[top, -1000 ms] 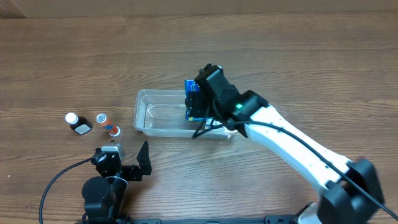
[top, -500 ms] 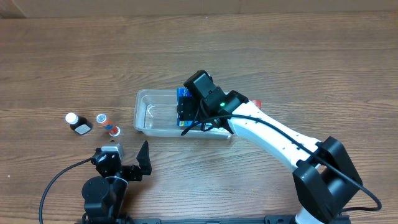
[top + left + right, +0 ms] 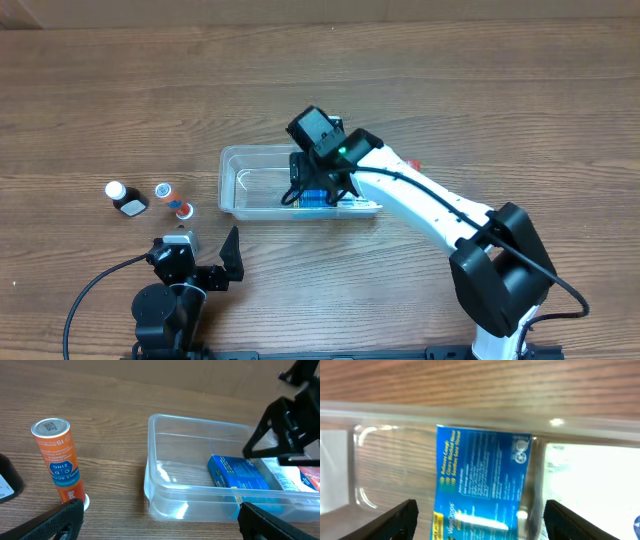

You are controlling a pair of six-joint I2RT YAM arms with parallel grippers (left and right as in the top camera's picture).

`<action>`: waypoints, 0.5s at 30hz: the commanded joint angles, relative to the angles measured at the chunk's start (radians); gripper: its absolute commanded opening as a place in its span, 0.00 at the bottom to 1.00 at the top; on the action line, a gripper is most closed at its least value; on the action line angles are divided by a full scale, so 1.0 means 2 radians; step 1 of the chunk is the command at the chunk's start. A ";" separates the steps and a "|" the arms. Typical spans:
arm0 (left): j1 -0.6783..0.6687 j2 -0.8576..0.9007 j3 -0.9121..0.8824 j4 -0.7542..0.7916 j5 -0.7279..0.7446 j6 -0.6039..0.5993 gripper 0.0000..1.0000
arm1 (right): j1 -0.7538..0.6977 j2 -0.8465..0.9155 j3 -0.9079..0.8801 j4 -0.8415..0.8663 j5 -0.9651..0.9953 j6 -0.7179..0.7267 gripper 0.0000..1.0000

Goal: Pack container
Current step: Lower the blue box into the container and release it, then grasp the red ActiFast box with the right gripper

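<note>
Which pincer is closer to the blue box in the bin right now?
Right. The right pincer hangs open directly over the blue box inside the container; the left pincer sits apart, outside the container's wall.

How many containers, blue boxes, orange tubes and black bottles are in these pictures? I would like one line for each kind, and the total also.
container: 1
blue box: 1
orange tube: 1
black bottle: 1
Total: 4
</note>
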 commanded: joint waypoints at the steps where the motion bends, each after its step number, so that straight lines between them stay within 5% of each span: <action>1: -0.003 -0.005 -0.002 0.003 -0.003 0.006 1.00 | -0.005 -0.043 0.038 -0.035 0.044 -0.017 0.84; 4: -0.003 -0.005 -0.002 0.003 -0.003 0.006 1.00 | -0.033 -0.101 0.045 -0.065 0.052 -0.017 0.88; 9: -0.003 -0.005 -0.002 0.003 -0.003 0.006 1.00 | -0.178 -0.162 0.043 -0.154 0.050 -0.018 0.97; 15: -0.003 -0.005 -0.002 0.003 -0.003 0.006 1.00 | -0.257 -0.144 -0.064 -0.117 -0.028 -0.034 0.88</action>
